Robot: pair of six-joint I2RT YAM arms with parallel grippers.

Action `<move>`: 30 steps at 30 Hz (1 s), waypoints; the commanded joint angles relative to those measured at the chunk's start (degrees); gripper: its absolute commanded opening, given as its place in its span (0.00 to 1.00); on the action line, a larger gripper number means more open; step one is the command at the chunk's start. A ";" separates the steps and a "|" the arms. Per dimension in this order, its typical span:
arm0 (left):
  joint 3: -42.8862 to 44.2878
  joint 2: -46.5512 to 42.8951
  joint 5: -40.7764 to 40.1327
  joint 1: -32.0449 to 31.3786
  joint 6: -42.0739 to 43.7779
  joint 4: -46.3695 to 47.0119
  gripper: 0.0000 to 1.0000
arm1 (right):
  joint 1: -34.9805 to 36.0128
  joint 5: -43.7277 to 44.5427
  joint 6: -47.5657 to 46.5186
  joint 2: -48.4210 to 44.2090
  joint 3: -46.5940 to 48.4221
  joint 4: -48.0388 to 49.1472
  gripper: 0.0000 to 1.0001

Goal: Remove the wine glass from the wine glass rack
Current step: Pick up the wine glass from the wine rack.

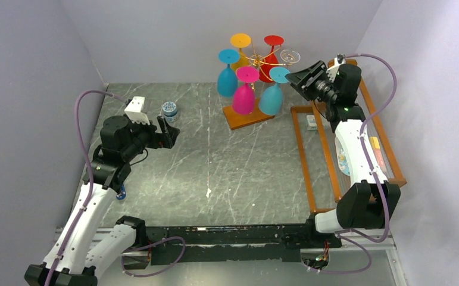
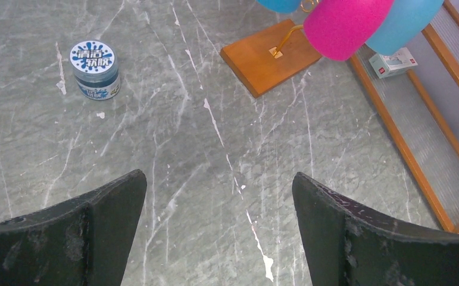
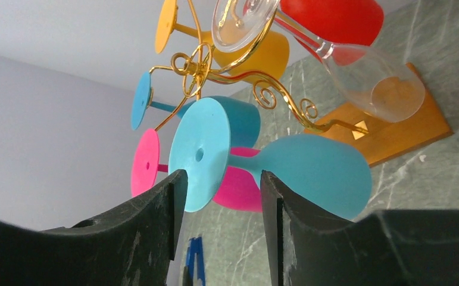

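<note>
two arms raised, right gripper [image 3: 222, 179] half apart by nearest blue wine glass [image 3: 313, 170] on rack [image 3: 405, 134], left gripper [image 2: 218, 179] spread wide

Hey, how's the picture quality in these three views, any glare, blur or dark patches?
Top external view: soft, even light, sharp throughout, though the clear wine glass nearly fades into the pale wall. Left wrist view: table veins and the jar label crisp; the left gripper is a dark shape. Right wrist view: tilted; white glints on that glass, the right gripper almost black.

Overhead and both wrist views share the rack [image 1: 246, 117]
</note>
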 commanded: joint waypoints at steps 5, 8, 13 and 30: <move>1.40 -0.77 0.42 0.38 0.45 1.23 0.97 | -1.46 -5.50 2.98 4.01 3.04 2.70 0.52; 1.49 -0.41 0.02 0.38 -0.22 1.69 0.97 | -1.79 -6.32 4.59 5.22 2.90 3.87 0.45; 1.77 -0.54 -0.62 0.38 -0.92 2.52 0.97 | -1.85 -9.36 6.74 7.18 4.57 5.74 0.27; 2.80 -0.47 -1.81 0.38 -0.72 2.42 0.97 | -1.93 -11.95 9.28 5.51 6.06 5.24 0.02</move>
